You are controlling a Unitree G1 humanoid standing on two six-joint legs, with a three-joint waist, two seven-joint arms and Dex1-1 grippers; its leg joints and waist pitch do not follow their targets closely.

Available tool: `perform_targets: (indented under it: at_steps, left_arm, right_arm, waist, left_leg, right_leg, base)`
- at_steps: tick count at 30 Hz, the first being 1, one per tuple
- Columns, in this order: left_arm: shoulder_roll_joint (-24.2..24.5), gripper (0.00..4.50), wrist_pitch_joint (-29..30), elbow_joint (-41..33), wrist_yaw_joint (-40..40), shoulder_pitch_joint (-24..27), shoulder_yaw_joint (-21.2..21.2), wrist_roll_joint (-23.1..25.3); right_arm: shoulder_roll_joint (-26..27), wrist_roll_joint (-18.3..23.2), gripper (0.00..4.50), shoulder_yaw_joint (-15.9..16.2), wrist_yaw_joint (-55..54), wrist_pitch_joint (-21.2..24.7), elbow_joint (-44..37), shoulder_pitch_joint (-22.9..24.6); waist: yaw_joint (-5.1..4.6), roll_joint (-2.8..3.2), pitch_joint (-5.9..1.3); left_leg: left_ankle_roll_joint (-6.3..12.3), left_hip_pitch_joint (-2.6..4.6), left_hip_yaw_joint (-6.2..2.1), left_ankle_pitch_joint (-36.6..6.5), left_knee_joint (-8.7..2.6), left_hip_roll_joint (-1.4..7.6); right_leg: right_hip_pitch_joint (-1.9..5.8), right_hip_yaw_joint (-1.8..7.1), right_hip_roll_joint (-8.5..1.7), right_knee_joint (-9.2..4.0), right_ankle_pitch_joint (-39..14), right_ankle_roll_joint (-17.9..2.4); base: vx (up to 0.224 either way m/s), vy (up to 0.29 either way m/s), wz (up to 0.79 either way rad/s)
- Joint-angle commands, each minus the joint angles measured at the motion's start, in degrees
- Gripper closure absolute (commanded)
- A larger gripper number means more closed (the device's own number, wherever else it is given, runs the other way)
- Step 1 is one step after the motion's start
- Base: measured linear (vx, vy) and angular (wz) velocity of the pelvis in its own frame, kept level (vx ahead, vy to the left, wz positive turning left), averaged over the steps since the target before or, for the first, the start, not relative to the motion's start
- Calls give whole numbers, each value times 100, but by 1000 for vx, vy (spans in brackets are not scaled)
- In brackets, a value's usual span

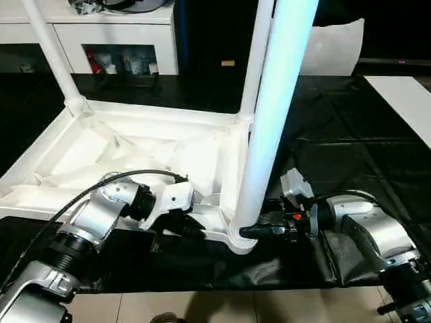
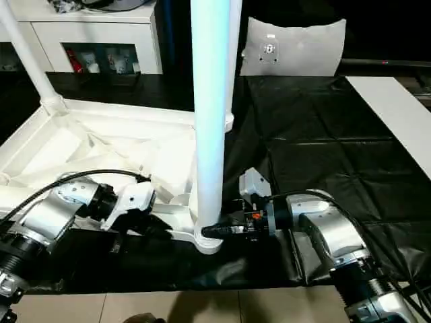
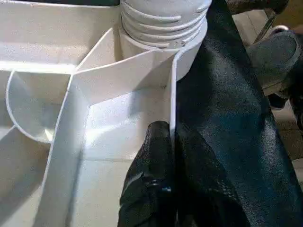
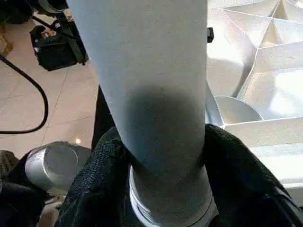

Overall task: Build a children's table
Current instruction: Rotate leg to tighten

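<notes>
the children's table (image 1: 135, 145) lies upside down on black sheeting, its near corner socket (image 1: 241, 237) holding an upright leg (image 1: 269, 121). the left gripper (image 3: 171, 142), jaws clamped shut on the rim wall (image 3: 172, 94), apparently steadies the top. the right gripper (image 4: 161, 161), jaws about half open, hugs the leg's base, likely to seat it.

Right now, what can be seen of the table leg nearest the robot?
The nearest leg is a long, smooth white plastic tube, standing nearly upright in the near corner socket of the upturned table top. Its ribbed base sits in that socket. The right gripper has its black jaws around its lower end.
</notes>
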Motion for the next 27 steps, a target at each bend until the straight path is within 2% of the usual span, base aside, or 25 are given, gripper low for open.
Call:
perform_targets:
  at_steps: [1, 2, 4, 5, 7, 8, 10, 11, 13, 14, 15, 16, 17, 18, 19, 20, 21, 23, 25, 26, 27]
  left_arm:
    - [-12, 450, 187, -128, -5, 49, 19, -146]
    - [-21, 450, 221, -136, 24, 41, 36, -150]
    - [-115, 450, 395, -137, 222, -4, 93, -137]
    - [-225, 450, 541, -101, 434, -60, 131, -96]
    - [-362, 450, 691, -35, 718, -136, 170, -23]
    - [-457, 450, 796, 12, 911, -182, 195, 24]
    - [-597, 450, 966, 76, 1179, -247, 229, 69]
    - [-784, 450, 1101, 168, 1512, -339, 304, 75]
    - [-1038, 450, 1304, 290, 1929, -478, 391, 83]
    - [-1129, 450, 1342, 361, 2116, -540, 402, 140]
    - [-1264, 450, 1394, 481, 2386, -624, 412, 233]
    - [-1364, 450, 1462, 554, 2579, -678, 432, 287]
    - [-1364, 450, 1462, 554, 2579, -678, 432, 287]
    - [-1564, 450, 1568, 678, 2929, -776, 516, 342]
    - [-1564, 450, 1568, 678, 2929, -776, 516, 342]
    - [-1852, 450, 1644, 816, 3422, -889, 629, 399]
    - [-2028, 450, 1700, 869, 3680, -943, 690, 408]
    - [-2220, 450, 1675, 914, 3959, -991, 727, 446]
    - [-2272, 450, 1671, 921, 3994, -999, 730, 450]
    - [-2261, 450, 1623, 891, 3964, -976, 701, 475]
    - [-2253, 450, 1615, 873, 3936, -963, 689, 485]
  right_arm:
    - [95, 119, 252, 14, 7, 229, -80, 32]
    - [119, 149, 252, 4, -18, 285, -124, 62]
    - [226, 235, 252, -3, -230, 512, -347, 224]
    - [405, 229, 252, -29, -588, 648, -477, 326]
    - [626, 152, 252, -41, -1011, 730, -541, 386]
    - [757, 80, 252, -32, -1252, 749, -562, 418]
    - [961, -38, 252, -21, -1621, 773, -585, 466]
    - [1236, -115, 252, -38, -2059, 905, -610, 499]
    - [1626, -266, 252, -52, -2675, 1092, -663, 535]
    - [1788, -347, 252, -40, -2908, 1144, -678, 543]
    - [2043, -477, 252, -5, -3264, 1202, -673, 541]
    - [2227, -573, 252, 7, -3549, 1254, -671, 539]
    - [2227, -573, 252, 7, -3549, 1254, -671, 539]
    - [2549, -663, 252, -14, -4021, 1385, -601, 499]
    - [2549, -663, 252, -14, -4021, 1385, -601, 499]
    - [2985, -854, 252, -77, -4721, 1436, -378, 383]
    - [3217, -1062, 252, -105, -5178, 1418, -230, 289]
    - [3468, -1181, 252, -219, -5569, 1364, -104, 186]
    - [3526, -1155, 252, -281, -5582, 1341, -128, 176]
    - [3452, -1183, 218, -312, -5528, 1180, -186, 196]
    - [3420, -1186, 218, -330, -5499, 1109, -213, 211]
  waist:
    - [10, 0, -275]
    - [10, -5, -277]
    - [5, 82, -226]
    - [1, 51, -220]
    - [-16, 74, -161]
    - [-57, 49, -132]
    - [-85, 53, -96]
    - [-129, 21, -54]
    - [-191, 45, -17]
    - [-208, 13, -11]
    - [-229, 6, 5]
    - [-241, -8, 38]
    - [-242, 0, 36]
    - [-256, -33, 42]
    - [-261, -27, 52]
    - [-258, -12, 54]
    - [-290, -23, 47]
    - [-293, -21, 47]
    - [-288, -15, 22]
    - [-283, -2, -22]
    - [-279, 8, -43]
  left_leg:
    - [579, 81, -98, -372, -391, 416]
    - [571, 82, -101, -395, -391, 417]
    - [507, 79, -109, -532, -413, 420]
    - [474, 92, -112, -622, -425, 432]
    - [386, 82, -119, -779, -452, 415]
    - [264, 105, -120, -1015, -480, 399]
    - [186, 103, -119, -1095, -502, 395]
    - [114, 88, -123, -1202, -529, 395]
    - [-38, 77, -143, -1316, -582, 390]
    - [-61, 78, -148, -1368, -592, 388]
    - [-83, 86, -149, -1450, -598, 385]
    - [-98, 108, -133, -1551, -605, 383]
    - [-112, 120, -133, -1577, -604, 378]
    - [-122, 125, -135, -1596, -617, 387]
    - [-119, 118, -132, -1582, -624, 383]
    - [-136, 126, -143, -1583, -637, 390]
    - [-187, 129, -132, -1555, -640, 385]
    - [-224, 129, -150, -1604, -656, 384]
    - [-163, 138, -133, -1459, -660, 396]
    - [-58, 127, -118, -1122, -658, 411]
    - [-20, 118, -112, -993, -648, 406]
  right_leg:
    - [207, 234, -514, -331, 695, -1742]
    - [210, 235, -521, -332, 677, -1749]
    - [189, 245, -518, -347, 614, -1750]
    - [195, 252, -520, -368, 568, -1739]
    - [176, 260, -531, -392, 360, -1725]
    - [175, 273, -545, -460, -206, -1634]
    - [162, 280, -544, -497, -580, -1575]
    - [155, 289, -548, -528, -932, -1497]
    - [134, 286, -539, -550, -1352, -1332]
    - [131, 283, -539, -566, -1437, -1283]
    - [117, 290, -544, -588, -1575, -1210]
    - [65, 311, -543, -624, -1787, -1127]
    - [60, 319, -553, -635, -1890, -1091]
    - [54, 329, -556, -651, -1983, -1039]
    - [43, 337, -553, -654, -2009, -1019]
    - [37, 338, -559, -662, -2031, -982]
    - [16, 340, -550, -653, -1981, -998]
    - [31, 339, -563, -674, -2061, -934]
    - [38, 345, -550, -671, -1698, -933]
    - [85, 326, -531, -625, -1010, -1000]
    - [104, 321, -535, -610, -773, -1025]
  base:
    - [0, 0, 0]
    - [0, 0, 0]
    - [0, 0, 0]
    - [0, 0, 0]
    - [0, 0, 0]
    - [0, 0, 0]
    - [0, 0, 0]
    - [0, 0, 0]
    - [0, 0, 0]
    - [0, 0, 0]
    - [0, 0, 0]
    - [0, 0, 0]
    - [0, 0, 0]
    - [0, 0, 0]
    - [0, 0, 0]
    - [0, 0, 0]
    - [0, 0, 0]
    - [0, 0, 0]
    - [0, 0, 0]
    - [0, 0, 0]
    - [0, 0, 0]
